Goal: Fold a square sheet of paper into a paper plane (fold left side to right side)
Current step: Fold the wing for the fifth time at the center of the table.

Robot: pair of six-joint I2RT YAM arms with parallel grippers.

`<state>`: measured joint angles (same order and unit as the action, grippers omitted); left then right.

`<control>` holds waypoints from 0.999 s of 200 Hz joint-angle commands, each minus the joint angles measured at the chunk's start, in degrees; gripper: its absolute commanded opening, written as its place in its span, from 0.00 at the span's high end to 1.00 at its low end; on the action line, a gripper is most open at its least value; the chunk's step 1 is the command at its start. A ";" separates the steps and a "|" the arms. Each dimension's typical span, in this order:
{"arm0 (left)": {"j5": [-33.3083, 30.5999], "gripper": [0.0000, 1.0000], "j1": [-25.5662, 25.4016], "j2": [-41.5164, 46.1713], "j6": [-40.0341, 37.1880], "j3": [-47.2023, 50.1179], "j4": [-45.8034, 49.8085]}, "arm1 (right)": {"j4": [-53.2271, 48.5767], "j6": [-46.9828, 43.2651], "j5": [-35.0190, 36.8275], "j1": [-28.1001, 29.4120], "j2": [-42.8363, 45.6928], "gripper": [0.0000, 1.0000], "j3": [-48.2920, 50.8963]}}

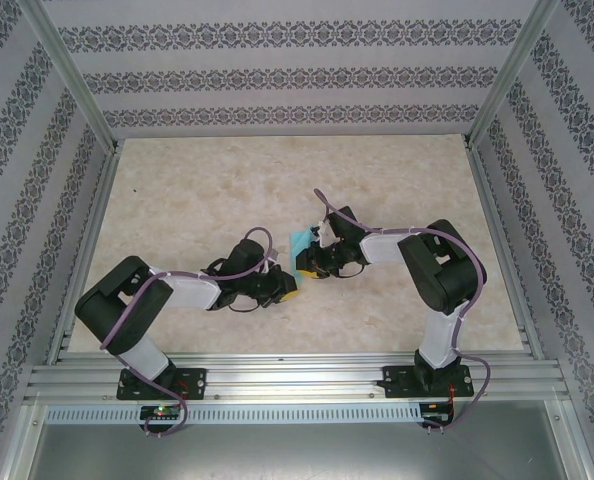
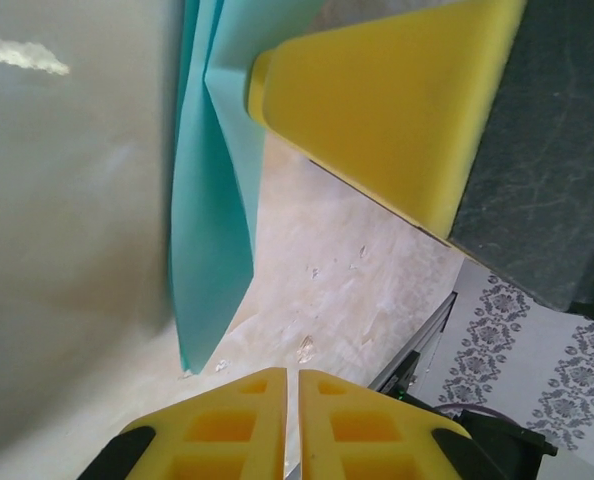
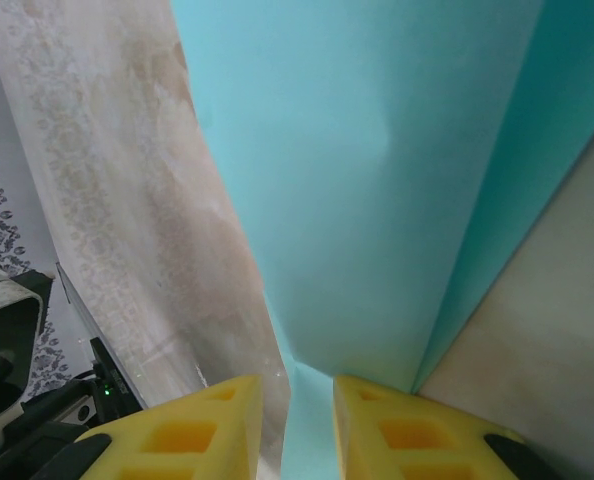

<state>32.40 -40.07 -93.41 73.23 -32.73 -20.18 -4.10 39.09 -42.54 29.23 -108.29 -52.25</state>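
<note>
Now my left gripper [image 2: 293, 385] is closed together, empty, just short of the paper [image 2: 212, 200] corner. My right gripper [image 3: 297, 388] stands apart, straddling a paper edge. Bare table [image 1: 207, 180] lies beyond both.

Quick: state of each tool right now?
Left tool: shut, nothing in it.
Right tool: slightly open, paper running into the gap, apparently not clamped.

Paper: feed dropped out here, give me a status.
Left gripper shut, empty, beside paper. Right gripper open, astride paper's edge. Paper part-folded, a flap raised off table.
</note>
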 commanded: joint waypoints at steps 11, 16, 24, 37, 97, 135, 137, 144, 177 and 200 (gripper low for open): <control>-1.20 0.88 -0.80 -0.49 1.88 -1.65 -3.66 | -3.71 0.33 5.28 -0.01 -3.85 0.73 0.86; -1.31 0.89 -0.79 -0.70 1.66 -1.85 -3.48 | -3.64 0.29 5.22 -0.06 -3.94 0.73 0.84; -1.42 0.89 -0.79 -1.19 1.50 -2.28 -3.28 | -3.64 0.25 5.19 -0.04 -4.01 0.74 0.83; -1.64 0.89 -0.80 -2.13 1.24 -3.13 -3.05 | -3.62 0.20 5.25 -0.05 -3.95 0.74 0.92; -3.35 0.90 -0.71 -4.90 -0.19 -6.04 0.06 | -3.56 0.11 5.28 -0.23 -3.69 0.74 1.22; -3.66 0.90 -0.67 -6.07 0.15 -6.08 2.51 | -3.62 0.02 5.28 -0.32 -3.68 0.73 1.27; -3.66 0.90 -0.63 -6.15 0.20 -6.09 2.56 | -3.57 0.02 5.28 -0.32 -3.68 0.73 1.32; -3.61 0.91 -0.66 -6.29 0.25 -6.04 3.06 | -3.50 0.03 5.28 -0.32 -3.74 0.73 1.32; -3.75 0.91 -0.49 -6.94 0.51 -5.58 4.37 | -3.56 0.02 5.37 -0.32 -3.77 0.73 1.29; -3.75 0.92 -0.29 -6.92 0.80 -5.12 4.30 | -3.58 0.02 5.28 -0.32 -3.77 0.74 1.32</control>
<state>29.41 -40.25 -99.74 74.02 -37.80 -18.33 -4.27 39.09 -42.74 29.21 -108.44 -52.40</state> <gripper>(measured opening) 0.084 0.265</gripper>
